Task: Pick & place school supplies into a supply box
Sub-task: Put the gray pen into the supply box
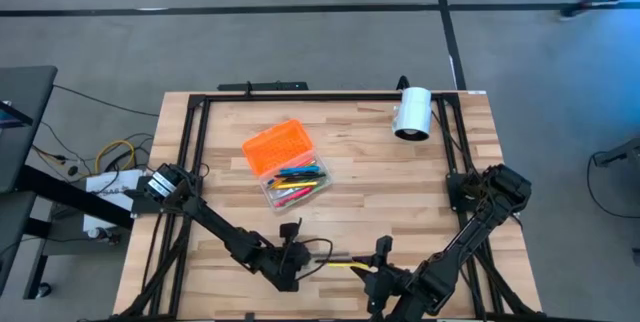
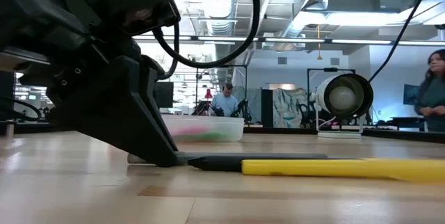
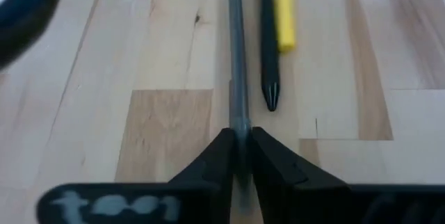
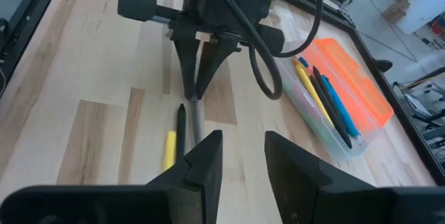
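grey pencil (image 3: 238, 78) pinched in left gripper (image 3: 238, 156), yellow pen (image 3: 281, 15) just beside, right gripper (image 4: 238, 156) open

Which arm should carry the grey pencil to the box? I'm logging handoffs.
Left. Its gripper is already shut on the grey pencil beside the yellow and black pens. The right gripper is open, holding nothing, no nearer the supply box.
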Robot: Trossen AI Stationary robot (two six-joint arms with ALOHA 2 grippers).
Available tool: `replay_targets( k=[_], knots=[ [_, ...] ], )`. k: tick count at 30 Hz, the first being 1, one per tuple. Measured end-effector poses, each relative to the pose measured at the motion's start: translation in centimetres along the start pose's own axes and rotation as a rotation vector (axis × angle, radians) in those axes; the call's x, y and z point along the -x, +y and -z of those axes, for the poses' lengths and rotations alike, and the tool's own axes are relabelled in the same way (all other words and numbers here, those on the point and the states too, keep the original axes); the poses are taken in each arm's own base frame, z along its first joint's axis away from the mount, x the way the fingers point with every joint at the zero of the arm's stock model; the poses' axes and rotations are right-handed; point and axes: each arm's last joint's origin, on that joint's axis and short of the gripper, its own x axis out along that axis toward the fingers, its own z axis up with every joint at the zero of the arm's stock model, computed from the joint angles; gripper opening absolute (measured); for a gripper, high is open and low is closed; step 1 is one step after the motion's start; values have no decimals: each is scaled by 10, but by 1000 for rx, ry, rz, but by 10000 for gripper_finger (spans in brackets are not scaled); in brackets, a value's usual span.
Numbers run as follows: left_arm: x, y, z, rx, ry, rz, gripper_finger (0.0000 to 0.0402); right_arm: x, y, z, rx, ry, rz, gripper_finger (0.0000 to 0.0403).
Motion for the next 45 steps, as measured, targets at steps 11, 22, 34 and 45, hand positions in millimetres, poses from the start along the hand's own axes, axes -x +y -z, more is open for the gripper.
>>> replay_targets(
  k=[11,22,34,45],
  knots=[
    [0,5,4,68,-8,-112,37,0,0,0,-2,0,0,102],
    [12,-3,23,113,57,-187,26,0,0,0,-22,2,1,102],
    [44,-19,48,101,77,-255,29,0,0,0,-22,2,1,102],
    [68,-19,37,65,30,-204,121,-3,-2,0,-26,6,7,102]
  ],
)
